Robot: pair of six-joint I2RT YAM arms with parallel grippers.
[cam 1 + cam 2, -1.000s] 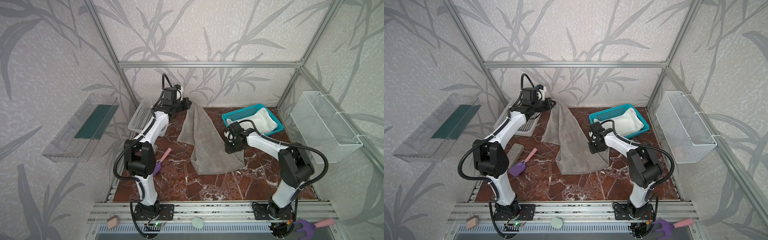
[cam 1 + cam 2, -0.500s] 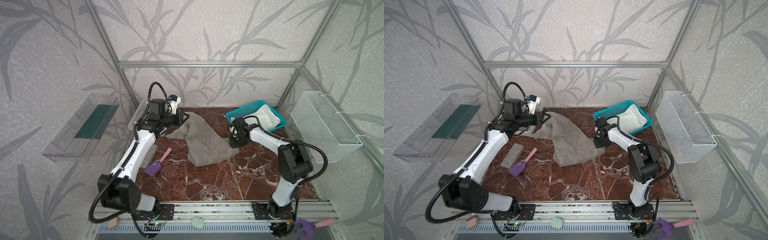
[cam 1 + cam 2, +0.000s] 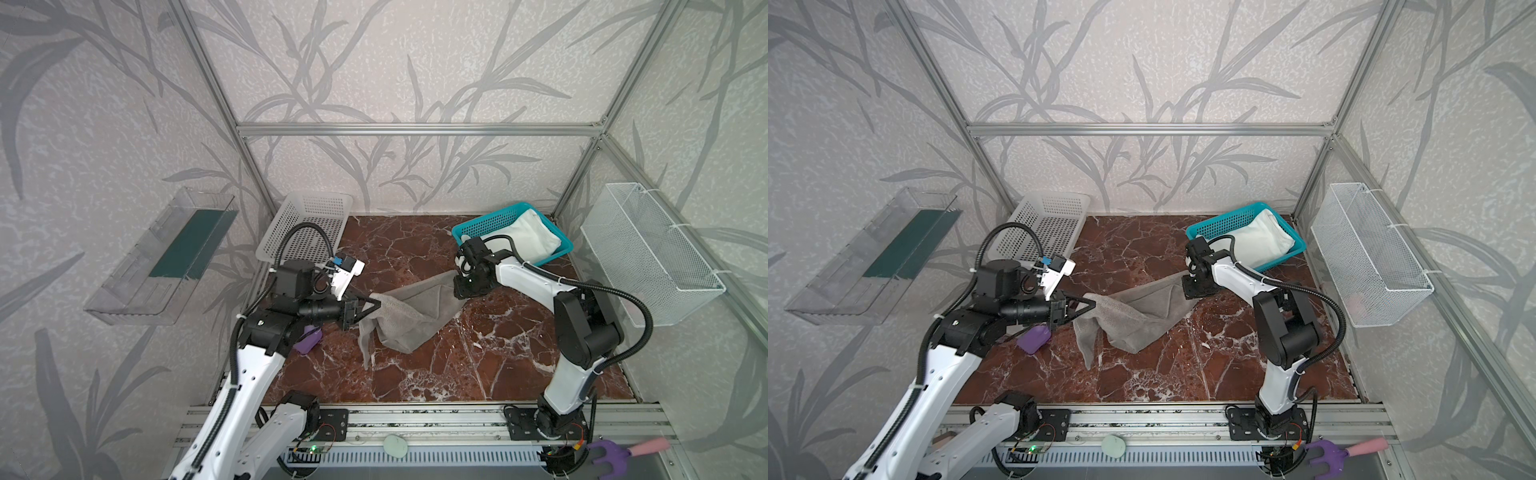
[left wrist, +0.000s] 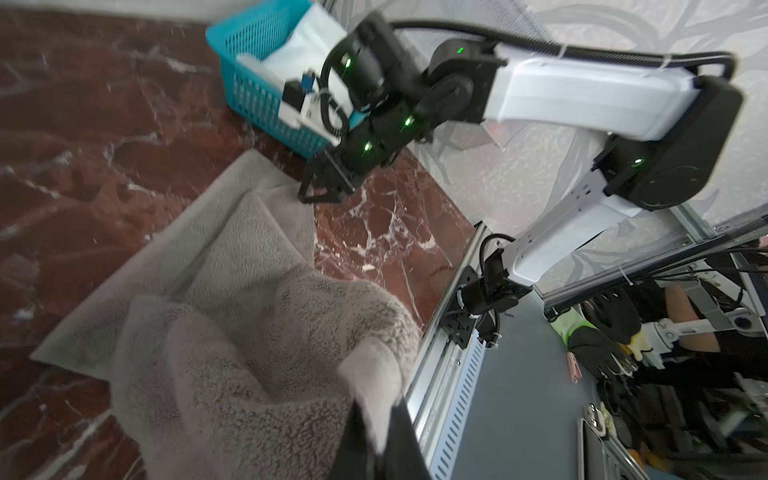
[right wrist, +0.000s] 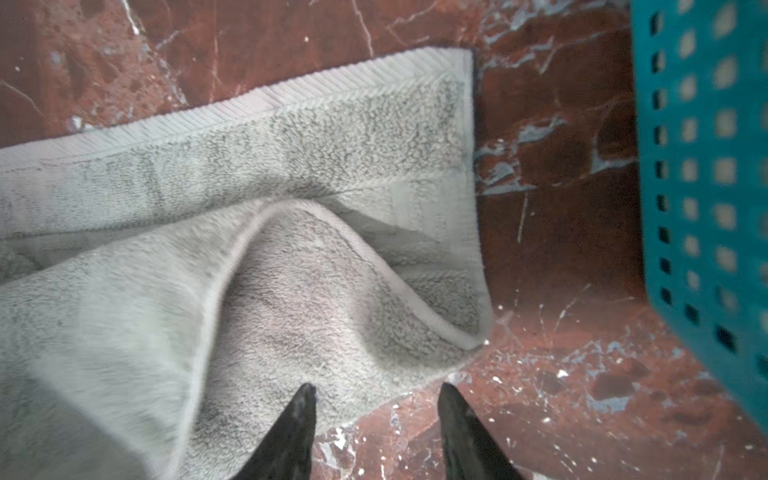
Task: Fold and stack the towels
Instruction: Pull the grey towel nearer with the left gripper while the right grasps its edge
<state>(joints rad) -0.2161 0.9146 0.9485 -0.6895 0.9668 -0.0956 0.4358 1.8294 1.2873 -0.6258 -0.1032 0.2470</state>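
The left gripper point(image 3: 371, 306) is closed on a corner of the crumpled grey terry towel point(image 3: 415, 322) on the red marble tabletop point(image 3: 436, 374), the right gripper point(image 5: 376, 388) hangs half open and empty over another corner, and the white towel point(image 3: 534, 239) lies in the teal plastic basket point(image 3: 484, 226): apparently nothing is stacked yet

The right end effector point(image 5: 376, 415) has its two dark fingertips point(image 5: 299, 419) spread apart, one over the grey towel point(image 5: 249, 249), the other over the bare red-brown marble table point(image 5: 561, 395). The towel lies rumpled, with one hemmed edge humped up. A teal perforated basket point(image 5: 706, 187) stands near it, not touching.
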